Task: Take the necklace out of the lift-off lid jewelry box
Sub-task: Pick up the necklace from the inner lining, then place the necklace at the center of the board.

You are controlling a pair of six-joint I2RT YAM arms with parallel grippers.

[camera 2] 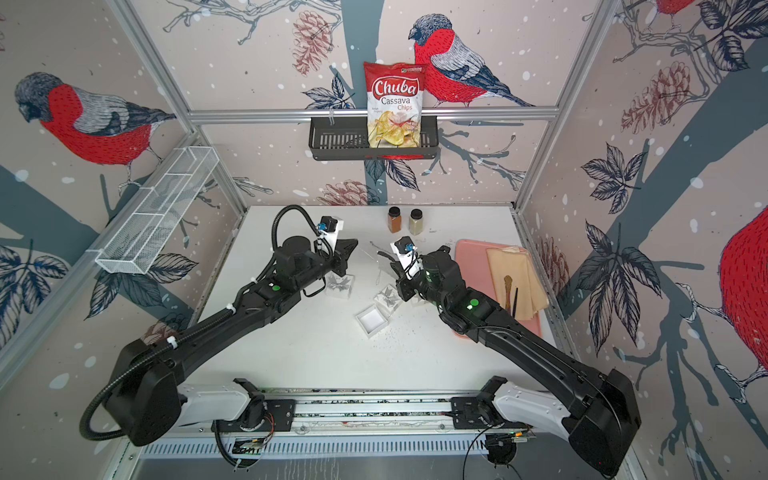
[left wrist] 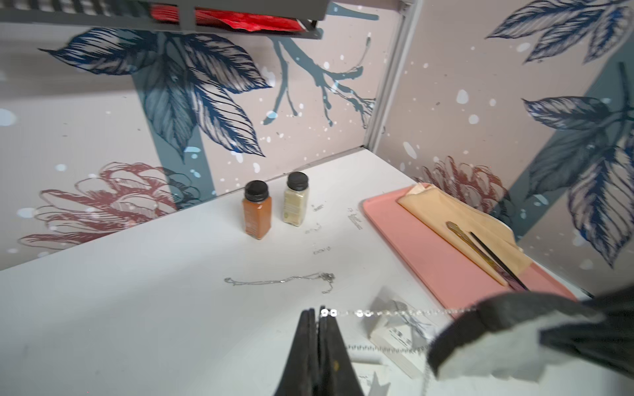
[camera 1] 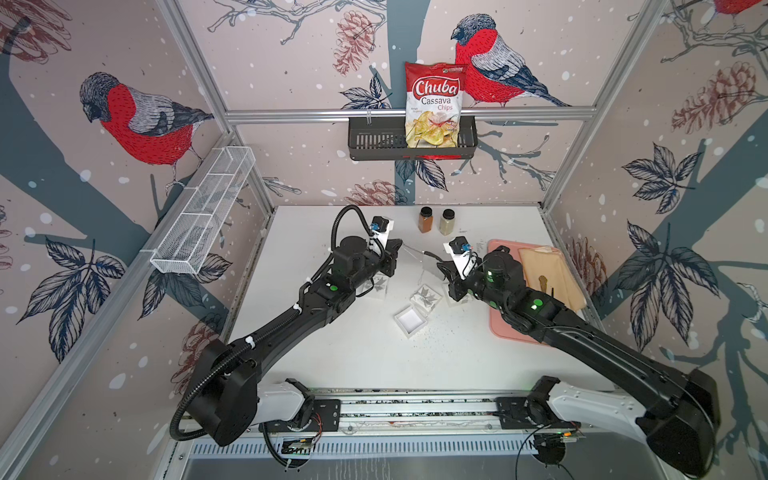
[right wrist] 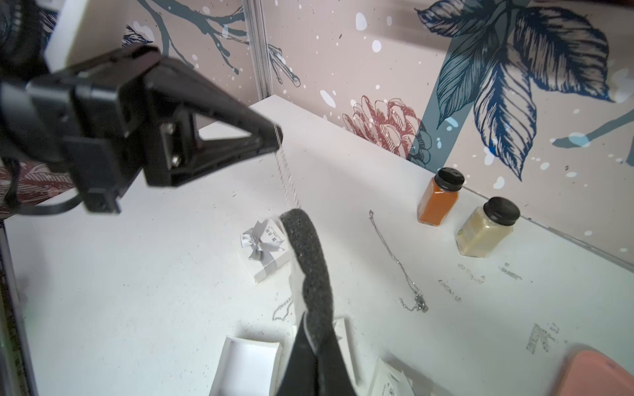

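The left end effector (left wrist: 317, 313) is pinched tight on one end of the necklace (left wrist: 394, 312). Its silver chain runs taut through the air across to the right end effector (right wrist: 314, 339). That one is clamped narrow on a black foam insert (right wrist: 307, 253), which curves out past its tips. The chain meets the foam's far end, clear of the bench (left wrist: 137, 308).

Close under the right end effector lies an open white box (right wrist: 247, 363) with a white inside. A closed white box with a grey ribbon bow (right wrist: 266, 250) sits on the bench between the two arms. Further ahead of both tips a second thin chain (left wrist: 279, 281) lies loose on the bench. Beyond it an orange spice jar (left wrist: 258, 212) and a pale spice jar (left wrist: 296, 202) stand side by side near the back wall. A pink tray (left wrist: 429, 247) lies to the outer side of the right end effector.
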